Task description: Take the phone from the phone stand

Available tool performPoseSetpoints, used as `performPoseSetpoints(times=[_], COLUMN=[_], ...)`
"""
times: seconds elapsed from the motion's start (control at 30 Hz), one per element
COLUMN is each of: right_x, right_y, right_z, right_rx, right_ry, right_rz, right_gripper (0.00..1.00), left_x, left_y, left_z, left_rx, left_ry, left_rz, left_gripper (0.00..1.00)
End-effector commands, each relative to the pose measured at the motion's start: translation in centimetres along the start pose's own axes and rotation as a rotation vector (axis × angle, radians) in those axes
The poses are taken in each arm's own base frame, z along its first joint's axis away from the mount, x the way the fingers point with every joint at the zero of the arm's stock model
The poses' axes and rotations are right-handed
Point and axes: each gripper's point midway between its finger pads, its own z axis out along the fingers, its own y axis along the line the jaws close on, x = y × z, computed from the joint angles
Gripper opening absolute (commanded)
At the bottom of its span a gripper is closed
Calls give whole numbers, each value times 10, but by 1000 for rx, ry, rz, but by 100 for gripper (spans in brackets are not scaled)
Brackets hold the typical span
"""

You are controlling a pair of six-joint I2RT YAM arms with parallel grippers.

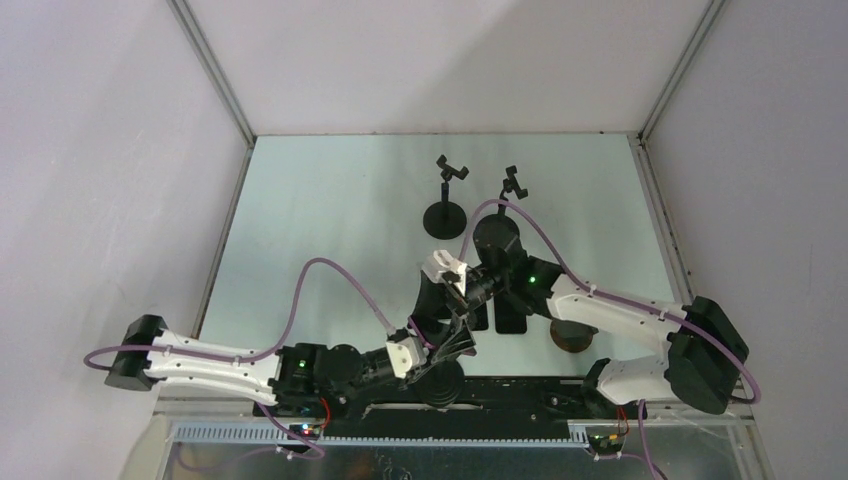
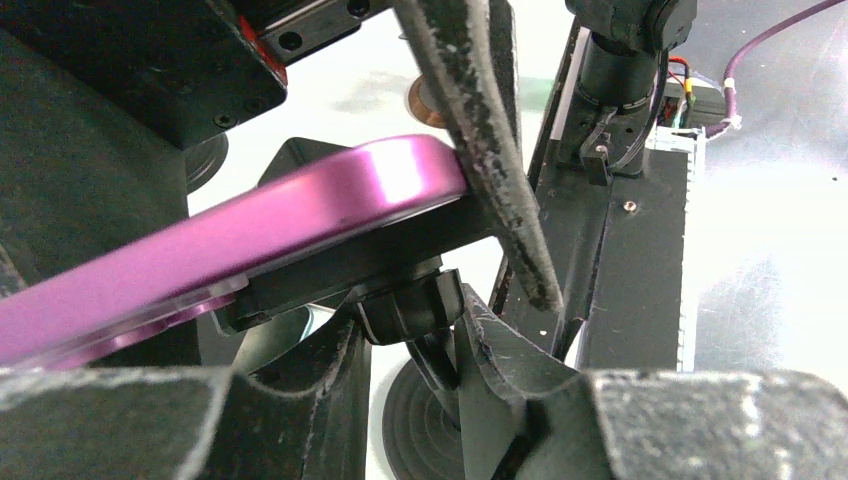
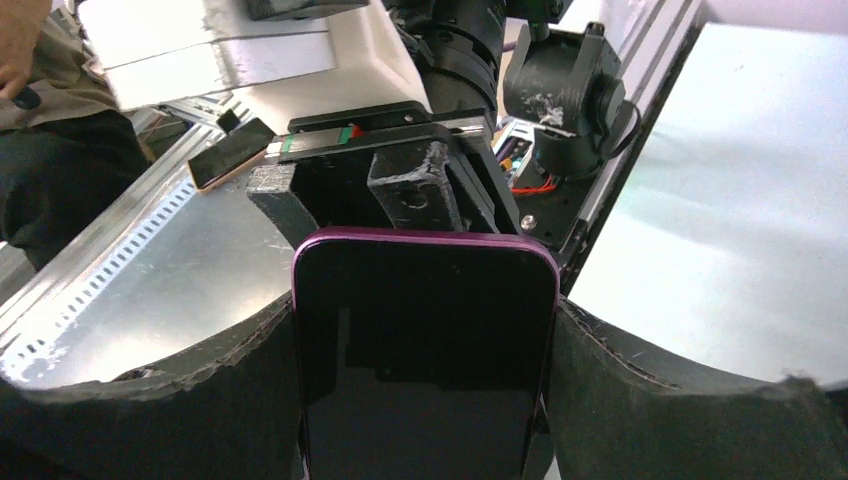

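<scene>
The phone (image 3: 425, 350) has a dark screen and a purple edge. It sits between my right gripper's (image 3: 425, 400) two fingers, which are shut on its sides. In the left wrist view the phone's purple edge (image 2: 250, 235) lies tilted on the black stand's cradle. My left gripper (image 2: 410, 320) is shut on the stand's neck (image 2: 405, 300) just under the cradle, with the stand's round base (image 2: 430, 420) below. A right finger (image 2: 490, 150) presses against the phone's end. In the top view both grippers meet near the table's front middle, left (image 1: 455, 338) and right (image 1: 458, 290).
Two empty black phone stands (image 1: 444, 213) (image 1: 497, 232) stand farther back. A brown disc (image 1: 572, 337) and a black block (image 1: 510, 312) lie under the right arm. A metal rail (image 1: 400, 435) runs along the near edge.
</scene>
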Motion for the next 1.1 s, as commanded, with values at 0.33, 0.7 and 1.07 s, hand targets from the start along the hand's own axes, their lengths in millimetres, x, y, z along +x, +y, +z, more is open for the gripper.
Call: performPoseSetpoints(times=[0.33, 0.7, 1.07], right_x=[57, 65, 64], right_y=[-143, -161, -179], right_z=[-57, -61, -71], right_rx=[615, 648, 711], right_ry=[317, 332, 344], right_rz=[-191, -263, -318], right_gripper=[0, 0, 0], left_x=[-53, -54, -51], left_y=[-114, -115, -128], left_z=[-22, -32, -34], left_rx=[553, 576, 626], left_ry=[-153, -172, -157], left_rz=[-11, -21, -27], left_gripper=[0, 0, 0])
